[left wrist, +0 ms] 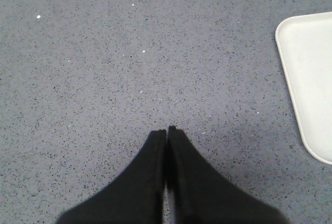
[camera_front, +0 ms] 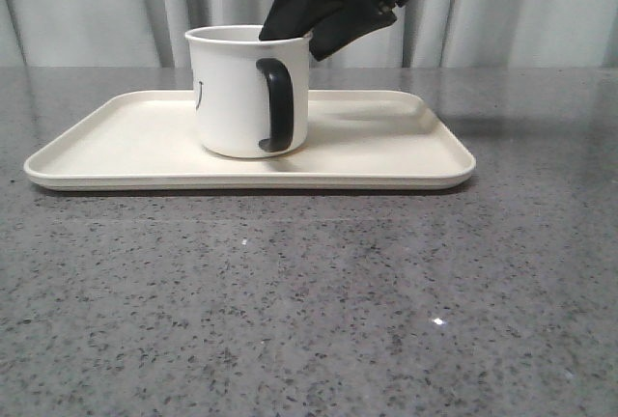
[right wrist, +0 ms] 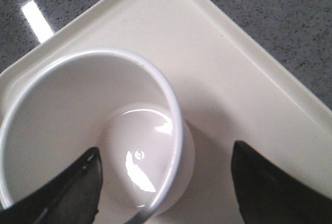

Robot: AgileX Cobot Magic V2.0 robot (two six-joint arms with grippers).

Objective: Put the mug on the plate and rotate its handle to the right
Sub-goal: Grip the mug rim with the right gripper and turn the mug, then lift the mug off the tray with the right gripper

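The white mug [camera_front: 232,98] stands upright on the cream plate [camera_front: 386,152], at about its middle. Its black handle [camera_front: 276,103] faces the camera, slightly to the right. A bit of the black face print shows at the mug's left edge. My right gripper [camera_front: 293,42] is open at the mug's rim. In the right wrist view the gripper [right wrist: 165,151] straddles the mug [right wrist: 78,105] wall, one finger inside and one outside over the plate [right wrist: 233,79]. My left gripper [left wrist: 167,129] is shut and empty over the bare table, with a plate corner [left wrist: 306,79] to one side.
The grey speckled table [camera_front: 309,320] stretches out in front of the plate. Pale curtains [camera_front: 97,2] hang behind the table. The left arm is out of the front view.
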